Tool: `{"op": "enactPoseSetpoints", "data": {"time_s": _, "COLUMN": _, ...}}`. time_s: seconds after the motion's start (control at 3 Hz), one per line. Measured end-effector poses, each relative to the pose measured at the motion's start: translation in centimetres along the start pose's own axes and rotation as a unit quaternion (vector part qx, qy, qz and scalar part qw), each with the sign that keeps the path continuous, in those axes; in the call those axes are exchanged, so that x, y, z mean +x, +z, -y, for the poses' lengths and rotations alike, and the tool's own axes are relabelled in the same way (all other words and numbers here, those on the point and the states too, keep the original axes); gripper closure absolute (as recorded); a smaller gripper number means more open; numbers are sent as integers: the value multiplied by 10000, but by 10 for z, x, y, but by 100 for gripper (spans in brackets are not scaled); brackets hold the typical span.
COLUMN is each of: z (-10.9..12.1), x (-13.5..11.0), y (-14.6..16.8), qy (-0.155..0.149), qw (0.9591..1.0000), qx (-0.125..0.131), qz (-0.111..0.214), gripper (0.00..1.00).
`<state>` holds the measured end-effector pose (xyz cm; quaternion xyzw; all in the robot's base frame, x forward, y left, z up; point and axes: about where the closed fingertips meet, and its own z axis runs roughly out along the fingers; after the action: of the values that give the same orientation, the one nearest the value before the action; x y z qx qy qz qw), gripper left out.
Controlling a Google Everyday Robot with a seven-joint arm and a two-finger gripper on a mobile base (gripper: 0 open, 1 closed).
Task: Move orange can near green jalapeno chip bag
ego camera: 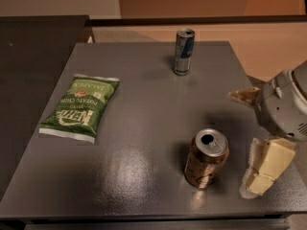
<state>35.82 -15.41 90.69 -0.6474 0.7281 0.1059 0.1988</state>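
Orange can [206,158]: stood upright on the near right part of the grey table [144,71], its silver top and tab hole facing up.
Green jalapeno chip bag [80,107]: lay flat toward the table's left edge, well apart from the orange can, with bare tabletop between them.
Gripper [241,143]: hung at the right edge of the table, just beside the orange can on its right. Its two pale fingers [266,166] stood wide apart and held nothing.
Can relative to jaws: outside the gap, to its left. The nearer finger was close to the can's right flank without touching. The farther finger sat beyond the can, toward the back.
Handling: likely a thin-walled metal can, stiff under a moderate squeeze yet easy to dent. The opened top suggested it might be light and could tip if nudged. The painted wall looked smooth, so probably a little slippery.
Where to take hold: probably mid-height on the round wall, one finger on each side, below the rim.
Silver-and-blue can [183,51]: stood near the far edge, away from the straight line to the bag.
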Motion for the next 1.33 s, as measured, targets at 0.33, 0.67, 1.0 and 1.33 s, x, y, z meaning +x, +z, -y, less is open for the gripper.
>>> {"op": "enactPoseSetpoints", "data": {"time_s": 0.33, "z": -12, "x": -11, "y": 18, "qy": -99, "qw": 9995, "qx": -189, "qz": 233, "gripper": 0}}
{"op": "enactPoseSetpoints", "data": {"time_s": 0.67, "z": -20, "x": -26, "y": 22, "qy": -220, "qw": 9980, "qx": -341, "qz": 480, "gripper": 0}}
{"op": "enactPoseSetpoints", "data": {"time_s": 1.0, "z": -26, "x": -35, "y": 26, "qy": -241, "qw": 9967, "qx": -430, "qz": 649, "gripper": 18}}
{"op": "enactPoseSetpoints", "data": {"time_s": 1.33, "z": -29, "x": -38, "y": 30, "qy": -246, "qw": 9961, "qx": -462, "qz": 708, "gripper": 41}}
